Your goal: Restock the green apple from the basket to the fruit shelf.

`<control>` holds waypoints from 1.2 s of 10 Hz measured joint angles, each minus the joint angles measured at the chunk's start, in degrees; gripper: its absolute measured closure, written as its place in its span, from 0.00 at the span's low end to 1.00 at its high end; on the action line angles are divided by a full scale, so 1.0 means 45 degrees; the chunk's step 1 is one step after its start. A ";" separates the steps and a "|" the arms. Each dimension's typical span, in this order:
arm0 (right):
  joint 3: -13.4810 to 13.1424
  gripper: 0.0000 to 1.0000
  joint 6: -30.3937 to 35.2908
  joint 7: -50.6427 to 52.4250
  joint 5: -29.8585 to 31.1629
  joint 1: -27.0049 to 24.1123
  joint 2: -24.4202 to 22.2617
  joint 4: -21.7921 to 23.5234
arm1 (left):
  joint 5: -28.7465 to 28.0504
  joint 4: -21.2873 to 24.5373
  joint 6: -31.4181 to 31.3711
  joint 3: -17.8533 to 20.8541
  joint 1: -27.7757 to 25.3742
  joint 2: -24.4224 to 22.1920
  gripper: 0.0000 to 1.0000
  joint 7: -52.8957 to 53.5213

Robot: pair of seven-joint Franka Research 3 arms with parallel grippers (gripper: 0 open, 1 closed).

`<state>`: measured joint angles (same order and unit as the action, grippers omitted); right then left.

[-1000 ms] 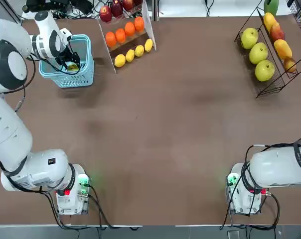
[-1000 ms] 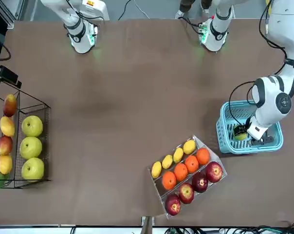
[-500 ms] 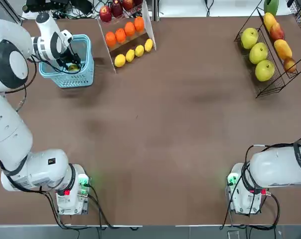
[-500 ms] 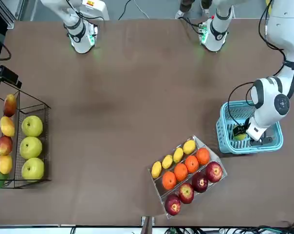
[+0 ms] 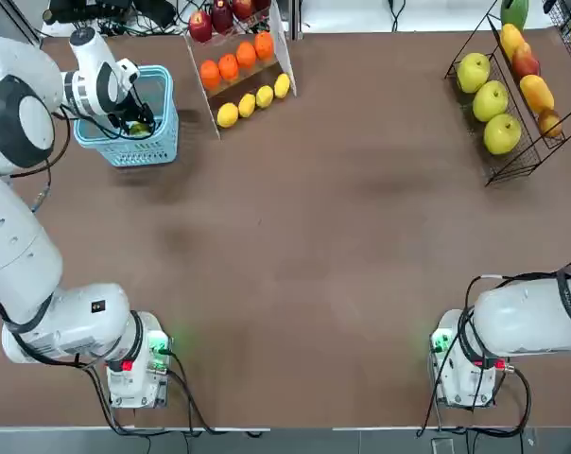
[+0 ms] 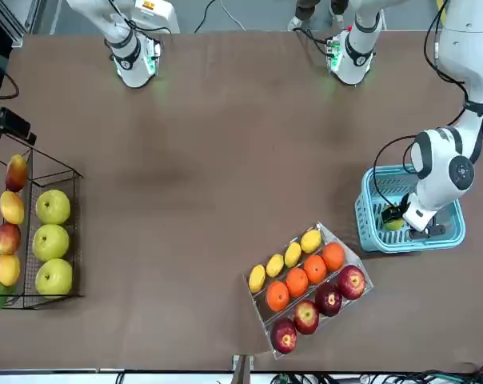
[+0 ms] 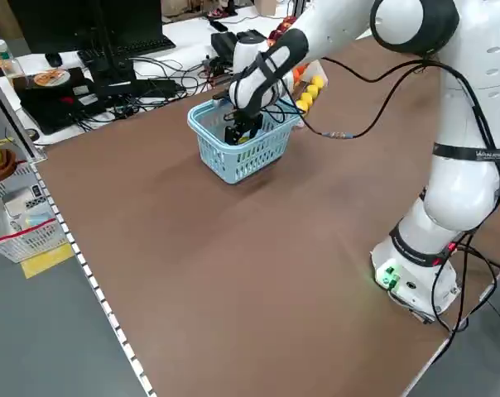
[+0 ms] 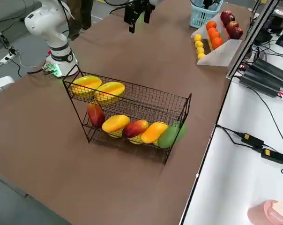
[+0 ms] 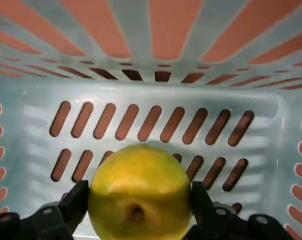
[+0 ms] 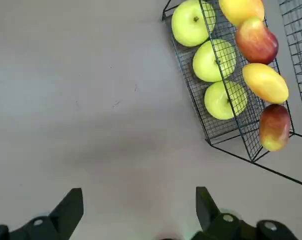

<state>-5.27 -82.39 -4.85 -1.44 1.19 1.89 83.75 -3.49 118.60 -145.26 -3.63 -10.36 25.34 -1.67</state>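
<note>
The green apple (image 9: 139, 192) lies on the floor of the light blue basket (image 5: 163, 142) at the table's far left. My left gripper (image 5: 132, 121) reaches down into the basket, and both its fingers (image 9: 75, 204) press against the apple's sides. In the front view the apple (image 6: 393, 223) shows just beside the gripper inside the basket (image 6: 369, 236). The black wire fruit shelf (image 5: 512, 168) stands at the far right with rows of fruit. My right gripper (image 10: 137, 195) hangs open high over the table, the shelf (image 10: 211, 135) below it.
A clear tiered stand (image 5: 278, 43) of red apples, oranges and lemons stands just right of the basket. Three large yellow-green fruits (image 5: 491, 99) fill the shelf's near row. A desk with cables (image 7: 109, 74) lies beyond the table's far edge.
The left gripper's fingers have closed in on the apple inside the basket. The arm has barely shifted, and the right arm has not moved.
</note>
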 joint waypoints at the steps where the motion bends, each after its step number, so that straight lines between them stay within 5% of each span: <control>1: 0.0002 0.00 -0.0004 -0.0001 -0.0001 0.0176 0.0000 0.0000 | 0.0000 -0.0005 -0.0011 0.0000 -0.0002 -0.0016 0.15 0.0000; 6: -0.0007 0.00 -0.0145 -0.0002 -0.0001 0.0318 0.0001 0.0001 | 0.0000 -0.0049 -0.0095 -0.0012 -0.0006 -0.0503 0.15 -0.0013; 12: 0.0024 0.00 -0.0803 0.1464 -0.0726 0.0408 0.0651 -0.0057 | 0.0000 0.0065 0.1890 -0.0019 -0.0014 -0.3629 0.15 -0.0184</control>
<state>-5.16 -86.00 1.74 -4.71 3.03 4.81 83.49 -3.49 118.89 -136.76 -3.71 -10.42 9.01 -2.50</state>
